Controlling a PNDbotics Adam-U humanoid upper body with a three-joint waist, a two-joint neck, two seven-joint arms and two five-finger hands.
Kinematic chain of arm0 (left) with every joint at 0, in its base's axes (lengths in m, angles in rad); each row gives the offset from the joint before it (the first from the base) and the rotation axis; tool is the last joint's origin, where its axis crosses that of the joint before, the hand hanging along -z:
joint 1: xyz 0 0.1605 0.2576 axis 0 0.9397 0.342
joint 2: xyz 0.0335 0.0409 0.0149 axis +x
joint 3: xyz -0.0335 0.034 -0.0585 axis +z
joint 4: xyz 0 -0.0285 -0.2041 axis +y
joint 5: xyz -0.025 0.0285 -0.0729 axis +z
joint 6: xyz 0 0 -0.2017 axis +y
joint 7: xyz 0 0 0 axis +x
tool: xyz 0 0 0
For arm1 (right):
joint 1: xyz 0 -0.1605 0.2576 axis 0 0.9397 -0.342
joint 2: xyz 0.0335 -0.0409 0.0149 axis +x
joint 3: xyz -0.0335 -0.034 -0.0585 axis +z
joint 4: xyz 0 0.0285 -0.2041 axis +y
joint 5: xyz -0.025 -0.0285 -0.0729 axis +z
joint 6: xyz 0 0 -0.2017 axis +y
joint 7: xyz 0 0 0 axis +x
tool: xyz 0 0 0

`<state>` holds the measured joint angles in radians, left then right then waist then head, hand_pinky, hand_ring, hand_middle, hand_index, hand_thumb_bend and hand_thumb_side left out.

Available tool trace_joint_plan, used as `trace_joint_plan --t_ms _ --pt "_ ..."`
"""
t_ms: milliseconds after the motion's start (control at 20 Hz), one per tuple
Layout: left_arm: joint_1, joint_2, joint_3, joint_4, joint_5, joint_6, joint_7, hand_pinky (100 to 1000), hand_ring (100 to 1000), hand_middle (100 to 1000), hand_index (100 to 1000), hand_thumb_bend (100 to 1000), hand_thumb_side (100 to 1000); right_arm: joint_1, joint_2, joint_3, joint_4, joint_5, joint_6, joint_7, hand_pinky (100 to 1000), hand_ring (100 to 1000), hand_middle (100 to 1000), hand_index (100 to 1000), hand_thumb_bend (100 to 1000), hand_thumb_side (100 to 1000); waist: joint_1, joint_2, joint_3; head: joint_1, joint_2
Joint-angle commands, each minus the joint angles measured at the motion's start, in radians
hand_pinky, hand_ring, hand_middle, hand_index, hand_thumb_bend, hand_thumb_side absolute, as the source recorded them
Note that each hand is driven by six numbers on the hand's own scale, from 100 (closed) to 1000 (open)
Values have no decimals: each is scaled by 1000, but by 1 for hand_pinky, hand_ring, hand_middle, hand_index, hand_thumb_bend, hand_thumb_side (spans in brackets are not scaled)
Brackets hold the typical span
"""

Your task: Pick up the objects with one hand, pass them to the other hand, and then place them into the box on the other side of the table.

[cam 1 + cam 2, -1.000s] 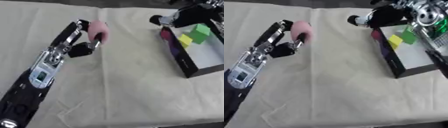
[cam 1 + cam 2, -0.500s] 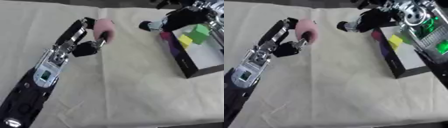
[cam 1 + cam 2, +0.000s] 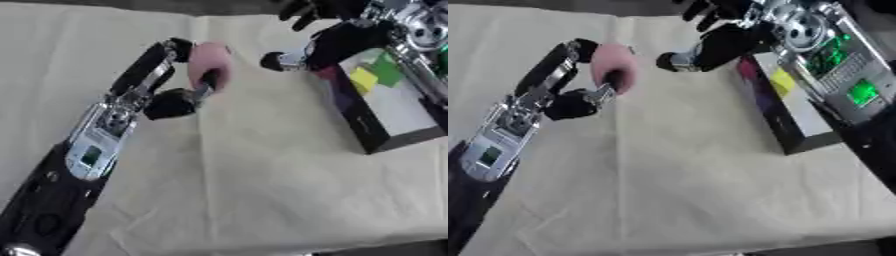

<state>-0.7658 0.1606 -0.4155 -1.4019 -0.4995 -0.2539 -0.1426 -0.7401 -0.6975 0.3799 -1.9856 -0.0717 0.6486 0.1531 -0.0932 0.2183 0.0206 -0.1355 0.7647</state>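
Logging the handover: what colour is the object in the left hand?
Pink object, held in the left hand; clearest in the left eye view.

You have a table (image 3: 262, 190) covered in a creased cream cloth (image 3: 693, 190). On its right side sits a black box (image 3: 367, 112).

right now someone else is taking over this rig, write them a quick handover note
Left hand: shut on the pink object, held up above the cloth-covered table.
Right hand: open, empty, reaching toward the pink object with a gap between them; no contact yet.
Box: on the robot's right side of the table, already holding a yellow block and a green block.
Done: pink object picked up by the left hand.
Left: pass it to the right hand, then place it in the box.
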Motion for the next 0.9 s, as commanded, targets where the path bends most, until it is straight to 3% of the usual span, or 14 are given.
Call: trace_joint_plan --t_ms 50,900 --pt "-24 -12 -7 -20 -17 -20 0 738 597 463 401 100 613 -22 -7 -3 -14 -17 7 0 731 786 806 831 574 100 -13 -7 1 -10 5" --pt "-33 -21 -39 -63 -8 -45 -8 737 596 464 402 100 592 -14 16 21 -14 -82 35 39 727 789 805 824 537 117 -17 4 13 -23 5"
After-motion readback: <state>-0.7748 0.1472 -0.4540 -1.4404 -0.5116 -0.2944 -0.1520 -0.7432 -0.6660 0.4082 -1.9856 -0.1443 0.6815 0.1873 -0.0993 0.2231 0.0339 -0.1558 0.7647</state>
